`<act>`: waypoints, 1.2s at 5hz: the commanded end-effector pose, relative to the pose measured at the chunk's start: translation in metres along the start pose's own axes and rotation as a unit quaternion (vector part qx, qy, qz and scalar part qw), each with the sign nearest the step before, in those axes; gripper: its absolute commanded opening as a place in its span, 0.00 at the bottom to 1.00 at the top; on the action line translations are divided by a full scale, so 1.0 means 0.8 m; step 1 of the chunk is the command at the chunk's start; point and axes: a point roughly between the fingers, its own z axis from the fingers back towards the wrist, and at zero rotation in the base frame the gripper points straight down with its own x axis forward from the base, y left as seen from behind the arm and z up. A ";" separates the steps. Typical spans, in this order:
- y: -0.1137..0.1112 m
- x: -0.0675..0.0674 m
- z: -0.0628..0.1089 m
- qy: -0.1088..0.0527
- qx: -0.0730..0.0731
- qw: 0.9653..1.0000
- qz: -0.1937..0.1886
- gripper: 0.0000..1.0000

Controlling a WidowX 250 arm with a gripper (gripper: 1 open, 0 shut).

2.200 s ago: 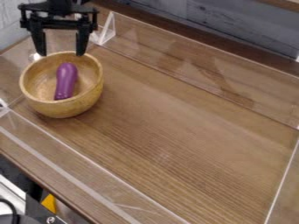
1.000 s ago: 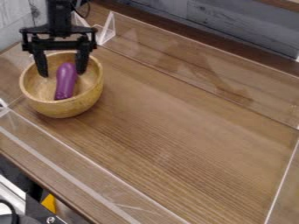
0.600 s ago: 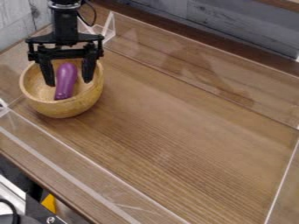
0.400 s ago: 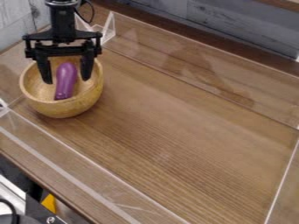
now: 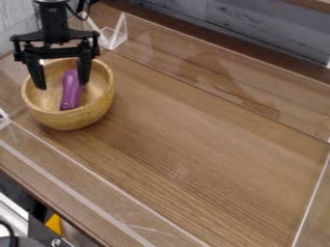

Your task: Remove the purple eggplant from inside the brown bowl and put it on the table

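Purple eggplant (image 5: pixel 69 90) lies in the brown bowl (image 5: pixel 93 114), upper left of the frame; we see the gripper (image 5: pixel 58 77) spread wide over it, empty.

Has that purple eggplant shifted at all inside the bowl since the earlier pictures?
No. The eggplant lies in the same spot against the bowl's rim as before.

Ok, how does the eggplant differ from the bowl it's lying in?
The purple eggplant is glossy purple; the brown bowl is light-brown wood with a pale inside. The eggplant is long and narrow; the bowl is round with a thick rim. The eggplant is the smaller and lies inside; the bowl stands upright on the table. Both lie below the open fingers of the gripper.
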 end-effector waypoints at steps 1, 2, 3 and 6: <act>-0.002 0.014 0.011 -0.020 -0.014 1.000 0.014 1.00; -0.004 0.021 0.006 -0.019 -0.013 1.000 -0.004 1.00; -0.005 0.027 0.002 -0.018 -0.012 1.000 -0.023 1.00; 0.007 0.047 -0.020 -0.007 -0.021 1.000 -0.015 1.00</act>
